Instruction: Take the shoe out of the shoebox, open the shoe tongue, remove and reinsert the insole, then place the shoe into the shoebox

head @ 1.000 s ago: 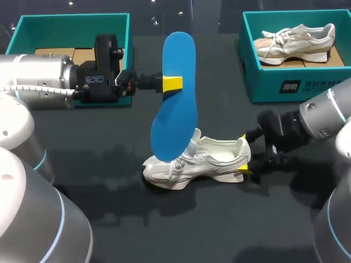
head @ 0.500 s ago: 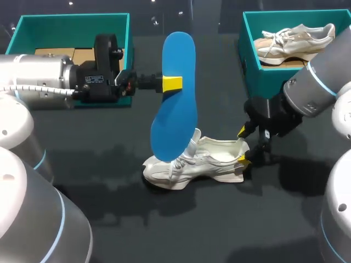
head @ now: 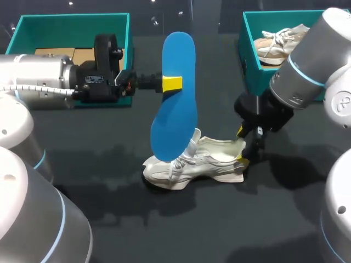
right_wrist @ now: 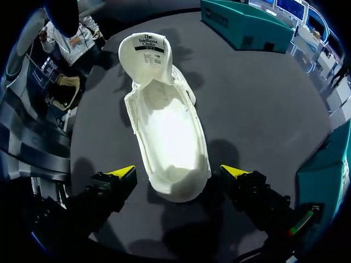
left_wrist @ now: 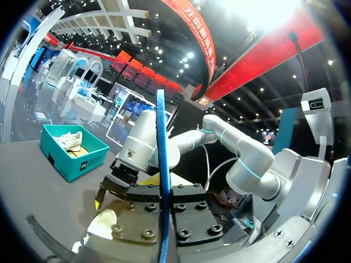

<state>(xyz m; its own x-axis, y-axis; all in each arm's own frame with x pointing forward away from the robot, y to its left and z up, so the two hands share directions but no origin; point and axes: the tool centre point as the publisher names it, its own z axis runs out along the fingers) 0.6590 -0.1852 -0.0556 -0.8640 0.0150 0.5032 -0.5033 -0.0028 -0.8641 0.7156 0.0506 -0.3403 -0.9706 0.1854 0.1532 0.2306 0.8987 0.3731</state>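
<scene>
A white shoe [head: 194,161] lies on the dark table, toe to the left, tongue standing up. In the right wrist view the shoe [right_wrist: 167,134] shows its bare inside. My right gripper [head: 242,145] hangs open over the heel, and its yellow fingertips [right_wrist: 123,171] straddle the heel without touching it. My left gripper [head: 172,84] is shut on the blue insole [head: 175,96], which it holds on edge above the shoe's toe end. In the left wrist view the insole [left_wrist: 162,181] stands edge-on between the fingers. A teal shoebox [head: 258,71] at the back right holds a second shoe [head: 277,41].
Another teal box [head: 71,24] with brown cardboard inside stands at the back left, behind my left arm. Bare dark table surrounds the shoe in front and to both sides.
My right arm has swung up and in from the right, and its gripper now stands over the shoe's heel. My left arm and the insole have not moved.
</scene>
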